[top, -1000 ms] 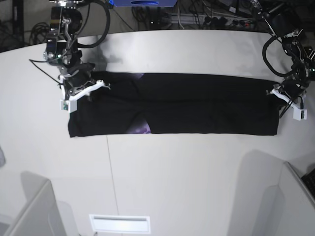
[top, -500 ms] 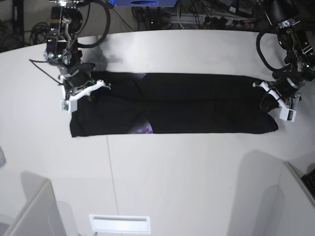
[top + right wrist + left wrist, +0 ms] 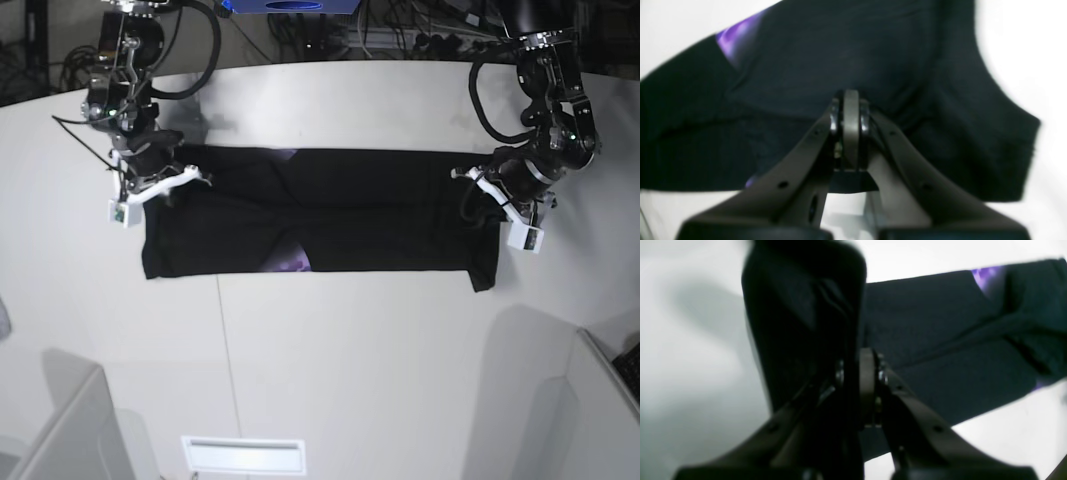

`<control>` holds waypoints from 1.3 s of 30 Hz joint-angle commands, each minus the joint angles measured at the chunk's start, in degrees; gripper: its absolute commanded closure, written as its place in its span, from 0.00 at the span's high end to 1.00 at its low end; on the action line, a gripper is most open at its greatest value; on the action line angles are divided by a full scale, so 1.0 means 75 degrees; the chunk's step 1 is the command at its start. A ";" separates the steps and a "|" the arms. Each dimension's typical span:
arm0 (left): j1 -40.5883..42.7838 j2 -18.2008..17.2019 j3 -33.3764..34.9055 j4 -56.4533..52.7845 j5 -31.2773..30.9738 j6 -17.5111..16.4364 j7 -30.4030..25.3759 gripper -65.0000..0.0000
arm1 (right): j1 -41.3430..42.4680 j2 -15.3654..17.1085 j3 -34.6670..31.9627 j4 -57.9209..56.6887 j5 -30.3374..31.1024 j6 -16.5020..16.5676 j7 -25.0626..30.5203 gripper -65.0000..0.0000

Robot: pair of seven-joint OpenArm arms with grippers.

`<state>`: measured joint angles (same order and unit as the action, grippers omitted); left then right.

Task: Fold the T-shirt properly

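Note:
The black T-shirt [image 3: 380,215] lies as a long folded strip across the white table [image 3: 350,350], with a bit of purple print [image 3: 290,262] showing at its lower middle. My left gripper [image 3: 487,205] is shut on the strip's right end and holds it lifted and turned in over the strip. In the left wrist view the gripper [image 3: 857,373] pinches hanging cloth [image 3: 800,313]. My right gripper [image 3: 150,185] is shut on the strip's left end. In the right wrist view the gripper [image 3: 850,110] pinches the black cloth [image 3: 873,50].
Grey panels stand at the near left [image 3: 60,420] and near right [image 3: 570,410] corners. A white slot [image 3: 243,455] sits at the front edge. Cables and a blue box [image 3: 290,5] lie behind the table. A seam [image 3: 225,340] runs down the tabletop.
My left gripper has moved left in the base view, pulling the shirt's right end inward so the strip is shorter. My right gripper has shifted slightly up and left with its end.

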<state>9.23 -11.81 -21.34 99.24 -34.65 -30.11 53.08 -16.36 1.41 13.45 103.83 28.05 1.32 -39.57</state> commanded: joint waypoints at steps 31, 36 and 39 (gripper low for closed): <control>-0.0674 0.0538 0.2465 0.0078 -0.0215 0.0797 -0.0191 0.00 | 0.0124 0.0099 0.0205 0.0099 0.0063 0.0041 0.0136 0.00; -0.0710 0.0678 0.2605 0.0066 -0.0203 0.0809 -0.0191 0.00 | 0.0124 0.0099 0.0205 0.0087 0.0063 0.0041 0.0148 0.00; -0.0721 0.0761 0.2617 0.0019 -0.0203 0.0809 -0.0179 0.00 | 0.0171 0.0099 0.0205 0.0087 0.0063 0.0041 0.0148 0.00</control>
<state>4.62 -6.22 -1.67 98.76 -35.03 -23.92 52.93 -15.81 1.85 14.79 103.74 28.08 1.34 -39.62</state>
